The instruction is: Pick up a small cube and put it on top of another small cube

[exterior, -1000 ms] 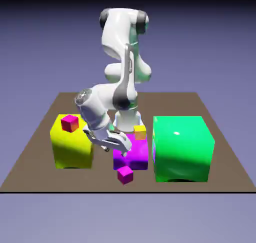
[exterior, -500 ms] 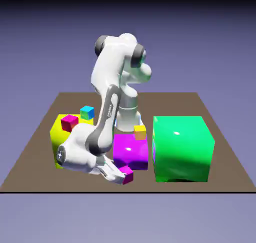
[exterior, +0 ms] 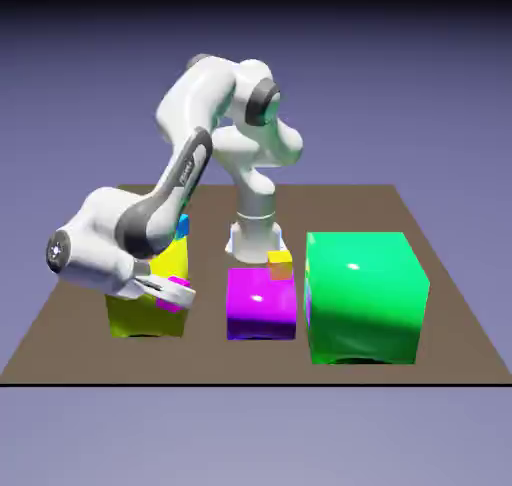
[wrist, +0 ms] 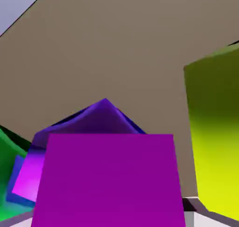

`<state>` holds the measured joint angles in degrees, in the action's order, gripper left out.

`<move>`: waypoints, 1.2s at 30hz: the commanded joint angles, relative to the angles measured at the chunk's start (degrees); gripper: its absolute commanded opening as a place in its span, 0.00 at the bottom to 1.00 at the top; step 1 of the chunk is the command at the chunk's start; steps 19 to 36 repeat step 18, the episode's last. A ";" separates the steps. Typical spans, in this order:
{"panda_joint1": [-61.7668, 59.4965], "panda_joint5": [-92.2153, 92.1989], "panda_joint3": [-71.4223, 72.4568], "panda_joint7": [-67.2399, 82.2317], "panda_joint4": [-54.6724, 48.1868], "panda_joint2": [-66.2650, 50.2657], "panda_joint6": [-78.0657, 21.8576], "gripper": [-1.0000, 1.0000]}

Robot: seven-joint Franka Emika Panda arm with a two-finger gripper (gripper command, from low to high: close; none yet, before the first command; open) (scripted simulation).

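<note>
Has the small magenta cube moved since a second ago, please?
Yes. The small cube, shut in the gripper, has left the table before the magenta block; it is now raised at the yellow block, toward the exterior view's left.

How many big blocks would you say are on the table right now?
3: the yellow block behind the gripper, the magenta block in the middle, the green block on the exterior view's right.

Glossy white rounded arm point(exterior: 180, 174) with dark grey joint bands and caps.

three big blocks point(exterior: 363, 294), four small cubes point(exterior: 280, 265)
</note>
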<state>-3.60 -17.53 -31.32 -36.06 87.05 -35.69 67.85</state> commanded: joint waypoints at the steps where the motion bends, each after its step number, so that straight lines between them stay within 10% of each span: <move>1: -0.04 2.59 -1.39 2.50 -1.58 0.57 -2.48 0.00; 6: 1.26 13.25 -6.30 10.46 -7.27 2.03 -13.55 0.00; 15: 4.97 14.49 -6.77 8.18 9.31 8.21 -2.86 0.00; 16: 4.97 14.49 -6.77 8.18 9.31 8.21 -2.86 1.00; 36: 4.50 14.34 -6.71 8.47 7.24 7.43 -4.20 1.00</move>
